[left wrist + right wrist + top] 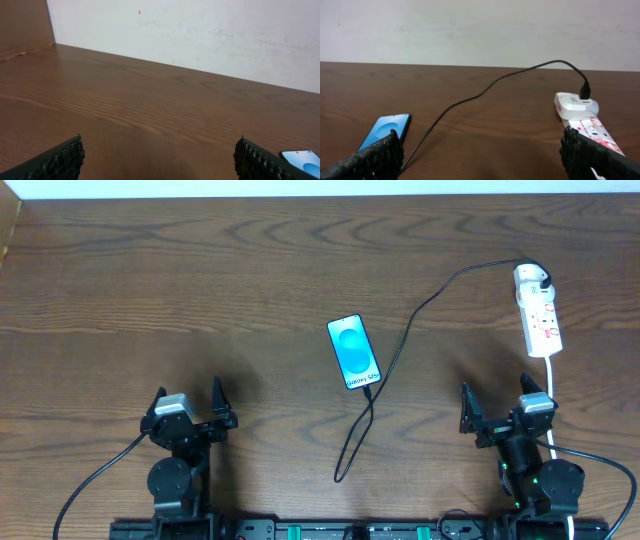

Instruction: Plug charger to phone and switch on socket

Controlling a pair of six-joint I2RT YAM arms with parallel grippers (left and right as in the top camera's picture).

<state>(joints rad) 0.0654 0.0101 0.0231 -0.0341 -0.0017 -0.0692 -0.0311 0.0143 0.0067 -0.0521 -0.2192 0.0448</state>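
one wooden table (200, 280) beneath all; at its near edge left gripper (188, 392) and right gripper (495, 392), both spread wide, pinching nothing; long black charger (408, 330) running from the far end of the white socket (538, 315), looping toward the front, ending at the near end of the phone (353, 352), cannot tell if plugged in; phone mid-table, blue screen up; socket at far right
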